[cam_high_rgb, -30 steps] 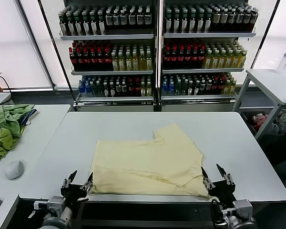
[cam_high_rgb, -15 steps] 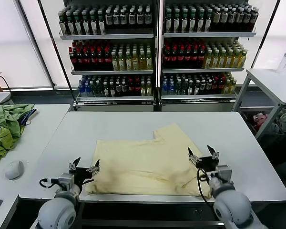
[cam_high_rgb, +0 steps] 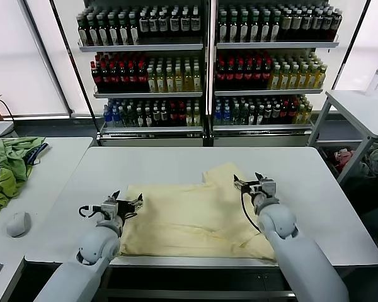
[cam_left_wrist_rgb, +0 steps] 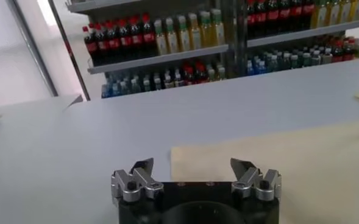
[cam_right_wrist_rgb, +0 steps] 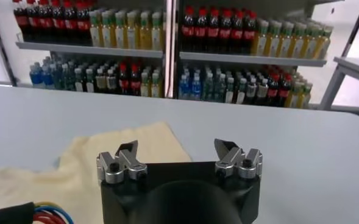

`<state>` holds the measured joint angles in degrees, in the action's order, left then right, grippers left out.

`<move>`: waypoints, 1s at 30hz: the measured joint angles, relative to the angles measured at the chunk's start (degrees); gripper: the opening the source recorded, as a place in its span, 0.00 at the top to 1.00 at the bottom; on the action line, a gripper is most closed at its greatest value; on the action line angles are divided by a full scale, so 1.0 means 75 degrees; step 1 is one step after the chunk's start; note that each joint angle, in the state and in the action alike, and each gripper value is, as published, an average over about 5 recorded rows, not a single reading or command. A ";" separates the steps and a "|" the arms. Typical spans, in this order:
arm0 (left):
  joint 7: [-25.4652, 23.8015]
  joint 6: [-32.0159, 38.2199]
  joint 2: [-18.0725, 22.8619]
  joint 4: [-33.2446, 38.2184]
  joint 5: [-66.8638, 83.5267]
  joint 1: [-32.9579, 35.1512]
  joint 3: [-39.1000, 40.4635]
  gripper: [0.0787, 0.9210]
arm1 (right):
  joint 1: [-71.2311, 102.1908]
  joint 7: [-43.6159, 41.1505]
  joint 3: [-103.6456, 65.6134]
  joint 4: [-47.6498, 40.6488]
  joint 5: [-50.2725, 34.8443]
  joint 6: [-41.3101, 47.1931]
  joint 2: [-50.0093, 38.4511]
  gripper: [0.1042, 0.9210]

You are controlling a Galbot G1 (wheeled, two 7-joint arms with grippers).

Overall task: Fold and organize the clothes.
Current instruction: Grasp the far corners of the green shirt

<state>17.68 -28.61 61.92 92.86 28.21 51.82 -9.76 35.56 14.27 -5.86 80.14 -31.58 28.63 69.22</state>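
Left gripper [cam_high_rgb: 127,204]: I see the jaws spread wide, holding nothing, over the shirt's left edge.
Right gripper [cam_high_rgb: 249,184]: jaws wide too, empty, above the shirt's far right part.
T-shirt [cam_high_rgb: 195,217]: one, pale yellow, partly folded, flat on the near half of the white table [cam_high_rgb: 176,165].
Side heap [cam_high_rgb: 6,170]: I see green garments on the table to my left.

Left hand [cam_high_rgb: 127,205] and right hand [cam_high_rgb: 252,184] both gape wide, arms reaching forward
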 measured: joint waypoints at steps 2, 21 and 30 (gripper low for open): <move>0.0003 -0.0002 0.0019 -0.0253 0.0035 -0.0235 0.0105 0.12 | -0.0321 -0.0022 0.0099 -0.0464 -0.0037 -0.0004 0.0132 0.12; -0.0192 -0.0181 0.0051 -0.1069 0.0740 -0.0934 0.0420 0.21 | -0.1536 -0.0234 0.0431 -0.3014 -0.0278 0.0140 0.0965 0.30; -0.0380 -0.0276 -0.0011 -0.1029 0.1160 -0.0844 0.0343 0.52 | -0.1494 -0.0376 0.0640 -0.3010 -0.0278 0.0173 0.0892 0.62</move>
<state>14.82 -30.68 61.84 85.14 36.91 45.49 -7.19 24.36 11.46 -1.06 57.56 -33.67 29.93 75.91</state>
